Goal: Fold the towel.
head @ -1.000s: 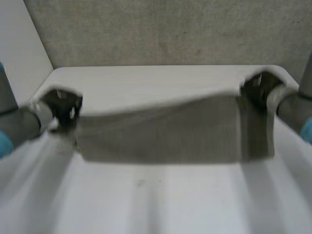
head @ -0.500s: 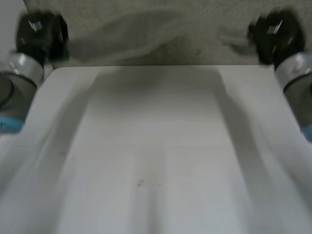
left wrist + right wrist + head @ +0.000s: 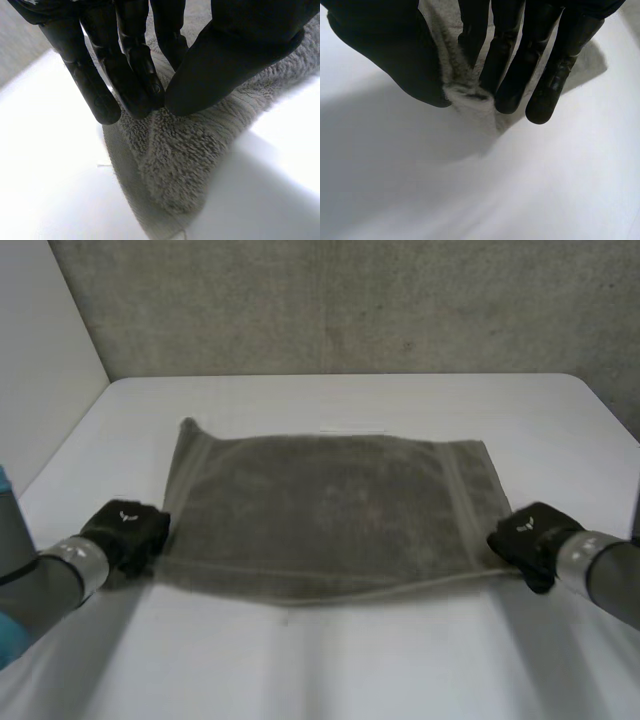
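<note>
A grey-brown towel (image 3: 325, 515) lies spread flat on the white table (image 3: 350, 400). My left hand (image 3: 125, 533) sits at its near left corner. In the left wrist view the fingers (image 3: 130, 75) and thumb (image 3: 225, 60) pinch the fluffy towel (image 3: 175, 165) at that corner. My right hand (image 3: 525, 537) is at the near right corner. In the right wrist view its thumb (image 3: 395, 55) and fingers (image 3: 515, 70) pinch a fold of the towel (image 3: 470, 97) just above the table.
The table's far edge (image 3: 340, 376) meets a grey speckled wall (image 3: 350, 300). A white wall panel (image 3: 40, 360) stands at the far left. Bare table (image 3: 320, 660) lies in front of the towel.
Both hands swung the towel up toward the far edge, then came back down and toward me. The towel now lies flat, with each hand low at a near corner.
</note>
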Action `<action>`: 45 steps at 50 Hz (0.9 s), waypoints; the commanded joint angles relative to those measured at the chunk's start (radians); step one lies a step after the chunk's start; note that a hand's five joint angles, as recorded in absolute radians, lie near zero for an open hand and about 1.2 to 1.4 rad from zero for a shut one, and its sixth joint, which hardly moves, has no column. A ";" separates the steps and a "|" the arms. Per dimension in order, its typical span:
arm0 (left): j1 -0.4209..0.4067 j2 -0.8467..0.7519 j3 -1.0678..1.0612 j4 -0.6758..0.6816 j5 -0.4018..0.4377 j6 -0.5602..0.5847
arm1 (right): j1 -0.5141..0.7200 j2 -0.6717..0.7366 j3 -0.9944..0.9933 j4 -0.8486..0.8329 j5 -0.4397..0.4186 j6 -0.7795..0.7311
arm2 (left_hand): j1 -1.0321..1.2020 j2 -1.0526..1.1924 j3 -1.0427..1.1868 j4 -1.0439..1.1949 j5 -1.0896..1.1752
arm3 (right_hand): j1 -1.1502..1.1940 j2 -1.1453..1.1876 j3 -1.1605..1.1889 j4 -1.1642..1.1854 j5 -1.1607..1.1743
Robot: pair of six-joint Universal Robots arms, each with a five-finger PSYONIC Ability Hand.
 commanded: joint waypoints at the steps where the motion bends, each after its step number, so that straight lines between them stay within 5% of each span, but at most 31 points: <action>1: 0.011 0.196 -0.065 -0.287 -0.002 0.008 | -0.072 -0.173 0.108 0.259 -0.002 -0.152 | 0.202 0.178 0.180 0.179 0.183 | 0.417 0.216 0.205 0.201 0.253; 7: 0.009 0.308 -0.065 -0.465 -0.003 0.010 | -0.106 -0.273 0.142 0.322 -0.010 -0.224 | 0.202 0.178 0.180 0.179 0.183 | 0.417 0.216 0.205 0.201 0.253; 16: 0.006 0.327 -0.034 -0.453 0.009 0.007 | -0.134 -0.282 0.128 0.301 -0.010 -0.229 | 0.202 0.178 0.180 0.179 0.183 | 0.417 0.216 0.205 0.201 0.253; 32: -0.057 -0.052 0.228 -0.361 -0.010 0.004 | -0.083 -0.075 -0.025 0.083 0.004 -0.115 | 0.202 0.178 0.180 0.179 0.183 | 0.417 0.216 0.205 0.201 0.253; 45: -0.112 -0.135 0.391 -0.297 -0.014 -0.006 | -0.025 0.031 -0.102 -0.037 0.006 -0.040 | 0.202 0.178 0.180 0.179 0.183 | 0.417 0.216 0.205 0.201 0.253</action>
